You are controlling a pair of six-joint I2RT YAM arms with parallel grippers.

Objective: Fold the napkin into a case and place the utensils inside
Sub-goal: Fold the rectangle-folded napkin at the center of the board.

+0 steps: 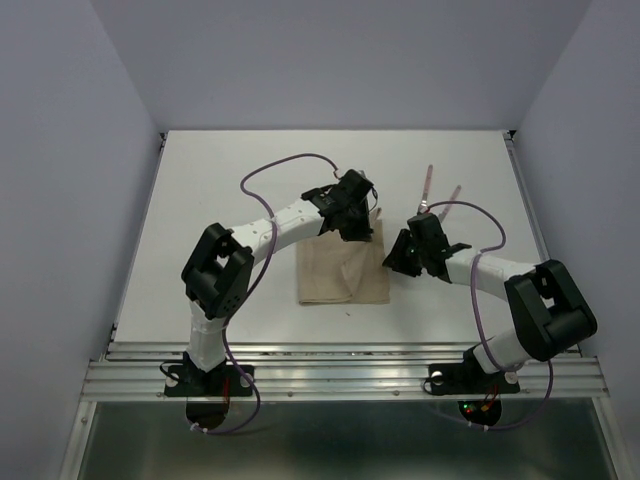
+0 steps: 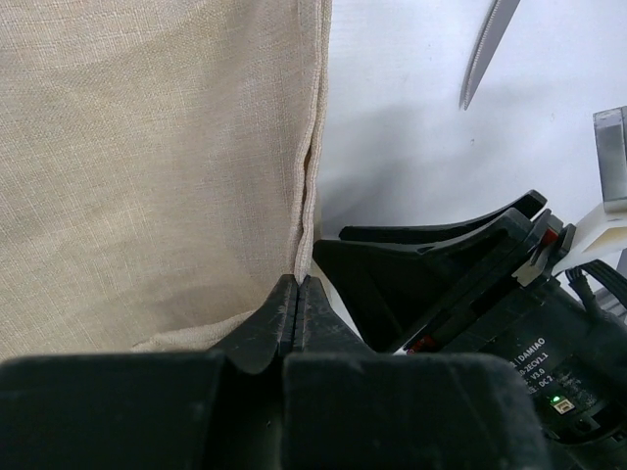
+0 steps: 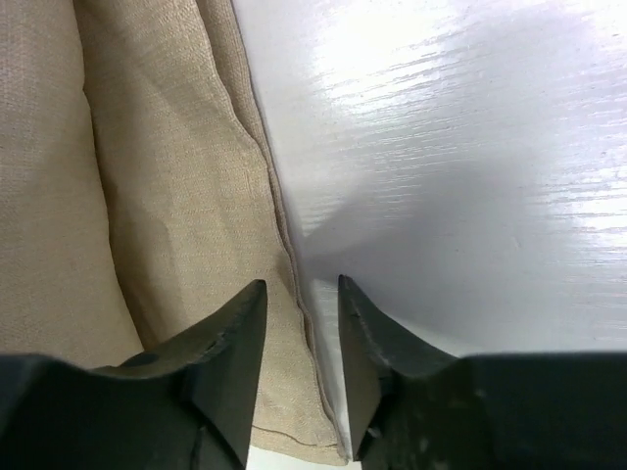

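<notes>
White table (image 1: 200,220) with the soft, limp napkin (image 1: 340,275) folded at centre, utensils (image 1: 428,185) beyond: your left end effector (image 2: 297,284) pinches its right edge, your right end effector (image 3: 302,284) stands spread astride it; grip that stitched edge, probably firmest.

Bright, even light fr above, soft shadows, glare on table (image 3: 470,108), wrist cams' foregrnd blurry.

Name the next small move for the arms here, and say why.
Probably close the right pincer on the napkin's edge. The left one is shut on the napkin at its hem, while the right pincer stands open over that same edge, and the left holds the cloth lifted off the table. The utensils lie on the table beyond, not yet picked up.
</notes>
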